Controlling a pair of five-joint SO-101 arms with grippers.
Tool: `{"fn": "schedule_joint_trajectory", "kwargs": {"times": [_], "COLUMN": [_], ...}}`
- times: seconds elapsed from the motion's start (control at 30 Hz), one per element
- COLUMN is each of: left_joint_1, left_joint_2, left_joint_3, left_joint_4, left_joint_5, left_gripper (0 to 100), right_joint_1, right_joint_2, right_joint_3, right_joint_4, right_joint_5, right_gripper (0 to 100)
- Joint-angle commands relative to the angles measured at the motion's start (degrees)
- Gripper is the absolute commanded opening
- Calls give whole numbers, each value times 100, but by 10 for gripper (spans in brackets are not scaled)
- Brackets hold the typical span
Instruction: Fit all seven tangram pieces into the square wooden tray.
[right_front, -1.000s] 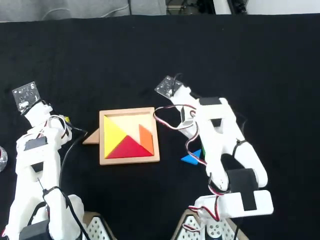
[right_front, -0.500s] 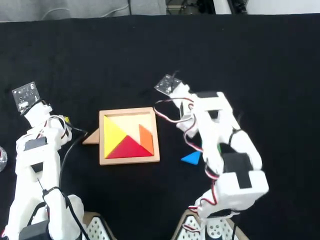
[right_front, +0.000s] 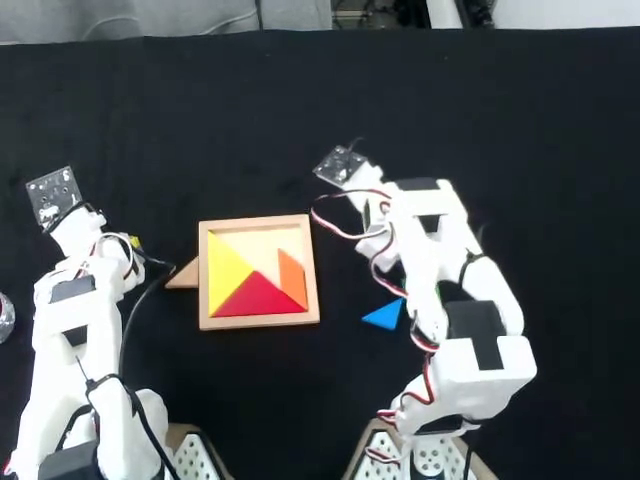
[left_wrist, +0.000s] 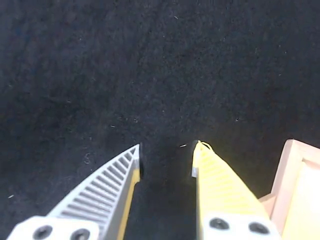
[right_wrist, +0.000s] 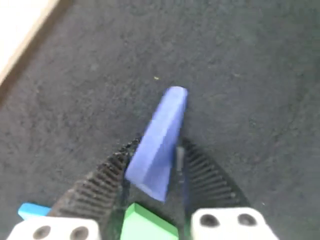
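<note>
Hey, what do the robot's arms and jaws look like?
The left arm and right arm are white with black motor blocks and red and black cables. Left jaws are ribbed, one grey, one yellow; right jaws black and ribbed.

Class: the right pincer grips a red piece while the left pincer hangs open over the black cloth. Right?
Wrong colour: the right wrist view shows the right pincer gripping a blue piece. The left pincer does hang open over the black cloth.
</note>
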Motion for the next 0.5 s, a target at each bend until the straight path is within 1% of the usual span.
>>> {"fn": "schedule_joint_trajectory", "kwargs": {"times": [0.0, 0.07, 0.2, 0.47], "left_joint_1": [13, 13, 110, 163], "left_joint_2": [-167, -167, -167, -167], "left_joint_3": [-48, -48, -40, -31], "left_joint_4": [-79, -79, -79, -79], "left_joint_5": [-9, 0, 9, 9], "left_gripper": [173, 173, 173, 173], "right_joint_1": [290, 378, 360, 396], "right_joint_2": [-180, -277, -321, -356], "right_joint_3": [-303, -312, -277, -321], "right_joint_4": [-35, -53, -35, -35], "right_joint_5": [-132, -299, -334, -360], "right_gripper": [93, 108, 130, 130]}}
